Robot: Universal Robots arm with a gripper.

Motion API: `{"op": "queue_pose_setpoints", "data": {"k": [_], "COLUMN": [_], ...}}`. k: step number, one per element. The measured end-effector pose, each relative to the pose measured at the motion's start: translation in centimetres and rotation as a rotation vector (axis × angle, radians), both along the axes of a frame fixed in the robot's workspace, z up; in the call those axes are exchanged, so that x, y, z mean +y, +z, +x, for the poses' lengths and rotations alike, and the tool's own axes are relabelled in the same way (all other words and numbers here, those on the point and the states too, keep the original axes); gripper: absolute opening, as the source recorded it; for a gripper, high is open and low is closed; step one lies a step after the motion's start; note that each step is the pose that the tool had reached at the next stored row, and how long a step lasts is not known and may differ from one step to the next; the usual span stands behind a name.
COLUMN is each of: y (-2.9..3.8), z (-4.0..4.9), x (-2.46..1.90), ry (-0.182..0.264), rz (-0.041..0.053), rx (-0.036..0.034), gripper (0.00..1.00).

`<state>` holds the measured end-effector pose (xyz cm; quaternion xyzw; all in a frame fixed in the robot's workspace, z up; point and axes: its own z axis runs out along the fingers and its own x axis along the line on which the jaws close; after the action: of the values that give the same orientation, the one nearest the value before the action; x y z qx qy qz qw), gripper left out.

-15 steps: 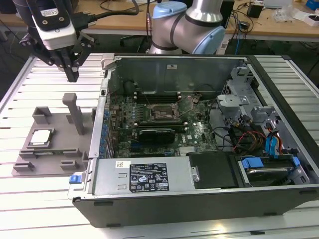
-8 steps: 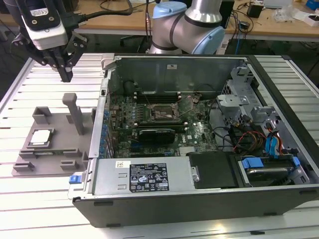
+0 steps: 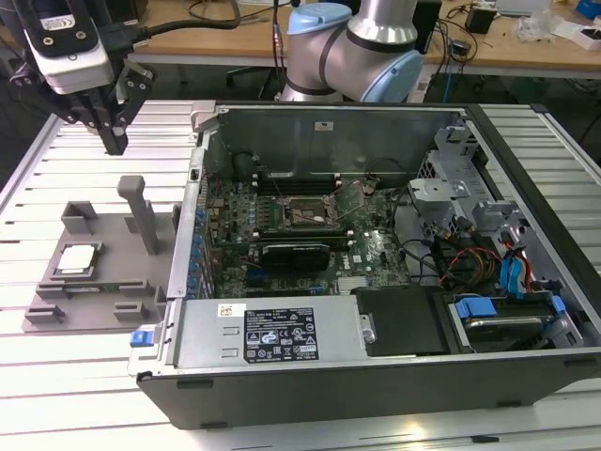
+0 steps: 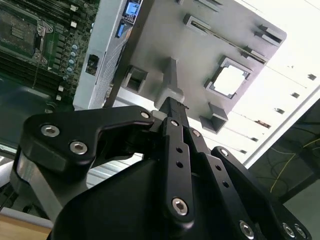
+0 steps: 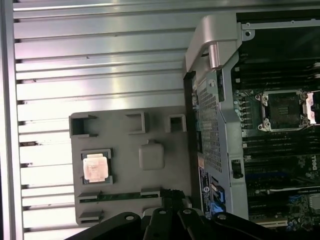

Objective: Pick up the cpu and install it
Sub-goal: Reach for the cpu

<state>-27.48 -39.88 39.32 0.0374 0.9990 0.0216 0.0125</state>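
Observation:
The cpu [image 3: 77,258] is a small silvery square chip lying flat in a recess of the grey tray [image 3: 113,282], at the exterior view's left beside the open computer case [image 3: 394,357]. Both wrist views show the cpu [image 4: 230,80] [image 5: 95,167] in its recess from above. My gripper [image 3: 115,141] hangs well above the tray's far side, its fingers [image 4: 172,107] pressed together with nothing between them. The black socket frame [image 3: 305,214] on the motherboard stands open, also seen as the socket [image 5: 282,107] in the first wrist view.
An upright grey post [image 3: 141,211] rises from the tray near the cpu. The case wall [image 3: 192,225] stands between tray and motherboard. Cables and drive bays [image 3: 488,263] fill the case's right side. The slatted metal table [image 3: 56,376] extends around the tray.

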Motion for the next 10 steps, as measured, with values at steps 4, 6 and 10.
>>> {"op": "queue_pose_setpoints", "data": {"k": [4,6,10], "y": [0.00,0.00,0.00], "z": [-0.77,-1.09,-1.96], "x": [0.00,0.00,0.00], "ry": [0.000,0.000,0.000], "rz": [-0.0002,-0.0004,-0.0011], "rx": [0.0000,0.0000,0.0000], "gripper": [0.11,0.11,0.11]}}
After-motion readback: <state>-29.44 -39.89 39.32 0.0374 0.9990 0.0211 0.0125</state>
